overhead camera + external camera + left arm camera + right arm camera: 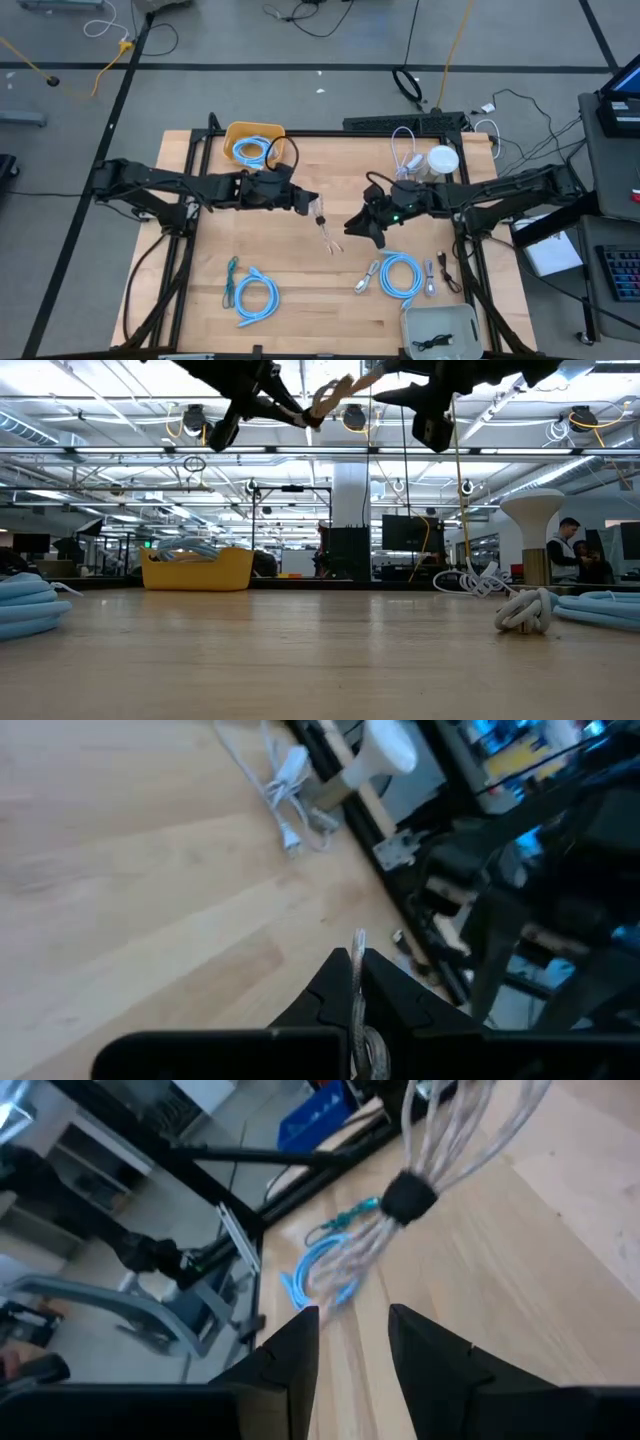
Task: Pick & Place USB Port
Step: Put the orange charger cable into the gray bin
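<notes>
The USB cable is a pale coiled bundle bound by a black tie. It hangs in the air over the middle of the table, between my two grippers. My left gripper is shut on it, and the low view shows the bundle high above the table. My right gripper is open and hovers just right of the bundle, touching nothing. In the right wrist view its fingers point at the tied bundle a short way ahead. My left gripper pinches a thin strand of the cable between its two shut fingers. The fingers come at it about level from the table's left side. The bundle is lifted clear of the table and sticks out past the fingertips, with its loose end drooping.
A yellow bin with a blue cable stands at the far edge. Blue coils and small cables lie toward the near side. A white cable and a white stand are far right, and a grey tray is near right.
</notes>
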Controlling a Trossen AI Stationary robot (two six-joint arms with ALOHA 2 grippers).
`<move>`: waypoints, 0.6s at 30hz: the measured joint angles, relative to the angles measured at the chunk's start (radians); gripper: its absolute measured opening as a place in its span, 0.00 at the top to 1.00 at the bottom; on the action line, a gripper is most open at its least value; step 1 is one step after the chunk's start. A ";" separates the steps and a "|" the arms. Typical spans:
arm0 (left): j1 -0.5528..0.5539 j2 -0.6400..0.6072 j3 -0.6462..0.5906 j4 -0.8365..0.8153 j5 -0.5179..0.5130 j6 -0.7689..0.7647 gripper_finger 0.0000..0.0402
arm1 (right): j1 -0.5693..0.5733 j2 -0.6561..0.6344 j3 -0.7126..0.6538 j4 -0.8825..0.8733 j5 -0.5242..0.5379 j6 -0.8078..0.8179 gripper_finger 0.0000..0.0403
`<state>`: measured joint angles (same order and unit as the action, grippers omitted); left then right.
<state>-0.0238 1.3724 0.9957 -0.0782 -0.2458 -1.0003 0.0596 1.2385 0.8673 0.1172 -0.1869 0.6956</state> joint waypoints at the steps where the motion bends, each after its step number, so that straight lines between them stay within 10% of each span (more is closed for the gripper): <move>1: -0.006 0.001 0.003 -0.007 -0.003 0.006 0.98 | -0.003 0.000 0.000 0.003 0.001 0.005 0.71; 18: -0.109 0.002 0.011 0.142 -0.099 0.058 0.98 | -0.067 0.092 0.000 0.266 -0.157 0.334 0.49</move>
<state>-0.1332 1.3743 1.0065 0.0643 -0.3450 -0.9418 -0.0071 1.3308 0.8669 0.3828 -0.3439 1.0298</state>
